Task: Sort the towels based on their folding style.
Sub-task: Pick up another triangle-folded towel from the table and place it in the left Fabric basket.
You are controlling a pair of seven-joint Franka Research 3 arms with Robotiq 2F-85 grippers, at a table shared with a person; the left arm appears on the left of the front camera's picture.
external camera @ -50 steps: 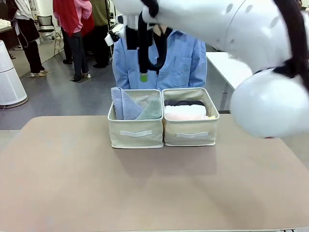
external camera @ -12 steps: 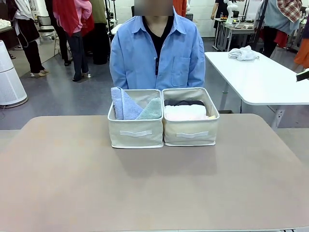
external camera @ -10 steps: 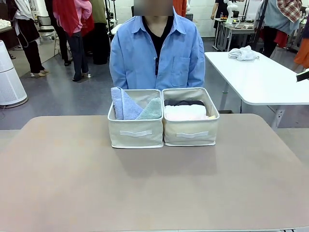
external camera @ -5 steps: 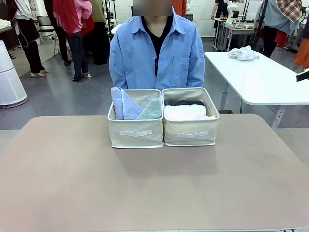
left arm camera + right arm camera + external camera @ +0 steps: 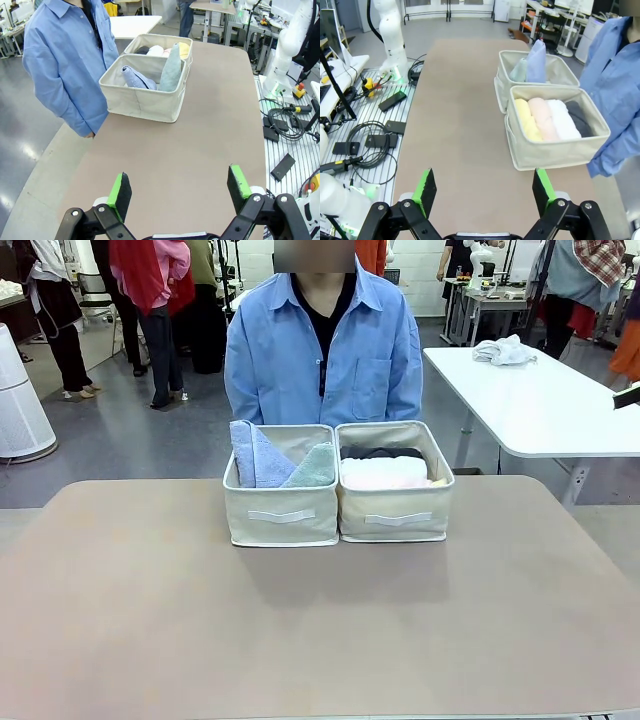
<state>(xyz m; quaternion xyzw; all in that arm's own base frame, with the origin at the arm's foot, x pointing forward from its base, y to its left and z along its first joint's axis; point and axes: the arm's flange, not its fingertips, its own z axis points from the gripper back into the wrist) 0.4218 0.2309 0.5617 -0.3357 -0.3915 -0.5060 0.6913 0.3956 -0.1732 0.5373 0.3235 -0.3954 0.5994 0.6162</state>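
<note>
Towels (image 5: 547, 117) in bins (image 5: 560, 152), well beyond open right pincer (image 5: 485, 192).

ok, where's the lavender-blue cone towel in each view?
Front: lavender-blue cone stands at the left end of the left bin.
Left wrist: it lies in the nearer bin, left of the pale green cone, at.
Right wrist: it stands in the farther bin, right of the pale green cone, at.
Shared landmark: the pale green cone, always beside it.
</note>
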